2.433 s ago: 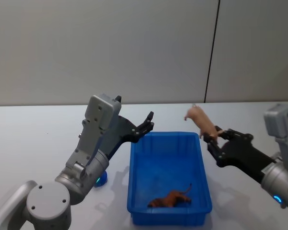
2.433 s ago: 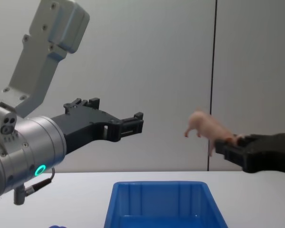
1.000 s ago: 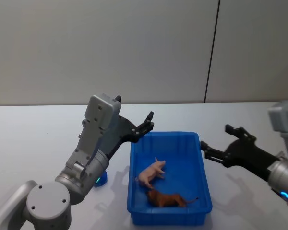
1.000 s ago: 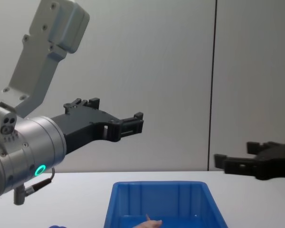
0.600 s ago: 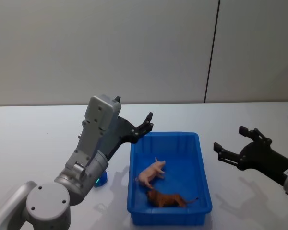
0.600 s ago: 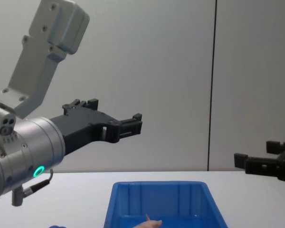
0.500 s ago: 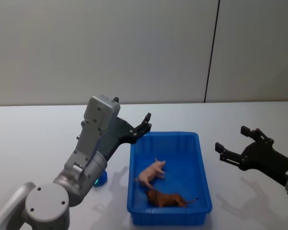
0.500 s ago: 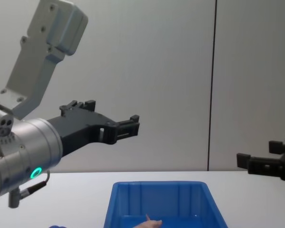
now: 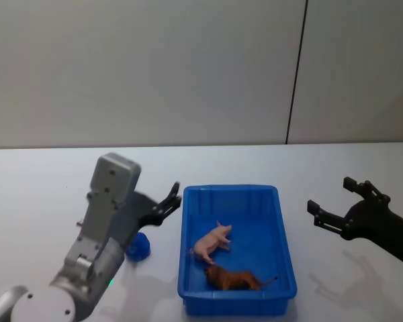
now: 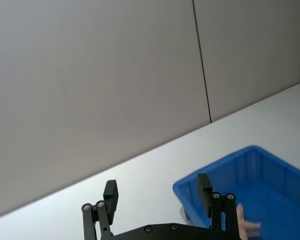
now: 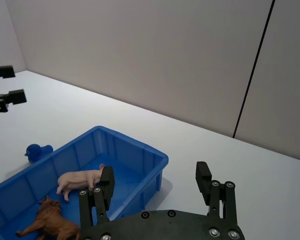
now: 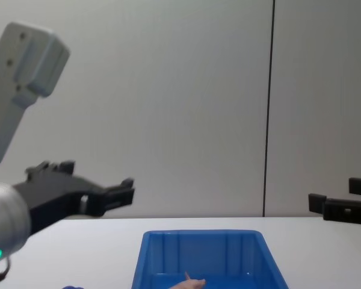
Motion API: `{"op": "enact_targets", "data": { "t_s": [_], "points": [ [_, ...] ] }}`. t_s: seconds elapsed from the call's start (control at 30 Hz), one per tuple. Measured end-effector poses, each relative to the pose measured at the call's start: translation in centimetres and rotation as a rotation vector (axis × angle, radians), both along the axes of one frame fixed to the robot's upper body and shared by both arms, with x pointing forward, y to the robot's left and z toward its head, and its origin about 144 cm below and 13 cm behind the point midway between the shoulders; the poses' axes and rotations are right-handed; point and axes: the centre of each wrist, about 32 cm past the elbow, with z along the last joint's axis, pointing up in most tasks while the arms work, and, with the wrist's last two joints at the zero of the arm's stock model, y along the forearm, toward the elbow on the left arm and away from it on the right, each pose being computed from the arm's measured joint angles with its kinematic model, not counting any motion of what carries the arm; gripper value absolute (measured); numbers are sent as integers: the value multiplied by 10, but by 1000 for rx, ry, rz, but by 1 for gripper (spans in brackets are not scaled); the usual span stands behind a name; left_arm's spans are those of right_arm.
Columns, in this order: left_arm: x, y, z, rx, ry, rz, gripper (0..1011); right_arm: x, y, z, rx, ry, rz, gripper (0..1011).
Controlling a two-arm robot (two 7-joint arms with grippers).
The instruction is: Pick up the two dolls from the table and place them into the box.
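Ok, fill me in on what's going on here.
Both dolls are in the blue box: the pink doll lies beside the brown doll on its floor. The left gripper, open and empty, hangs at the box's left side; the right gripper, also open and empty, hangs off to its right.

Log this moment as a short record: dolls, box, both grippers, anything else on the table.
box: bright blue rectangular plastic bin, on the white table
pink doll: pale pink four-legged toy animal, inside the bin
brown doll: brown four-legged toy animal, inside the bin, nearer the robot
left gripper: open, empty, left of the bin
right gripper: open, empty, right of the bin
other: small blue toy, left of the bin
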Motion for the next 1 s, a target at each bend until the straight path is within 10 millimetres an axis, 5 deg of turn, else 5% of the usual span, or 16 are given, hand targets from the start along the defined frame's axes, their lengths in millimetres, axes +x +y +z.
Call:
{"op": "enact_targets", "data": {
  "t_s": [0.47,1.0],
  "points": [
    [-25,19,-17,11,129,83,1001,-1,-2,0,0,-2,-2,1001],
    [-9,36,-37,26,208,36,1001,-1,-3,0,1,-3,-3,1001]
  ]
}}
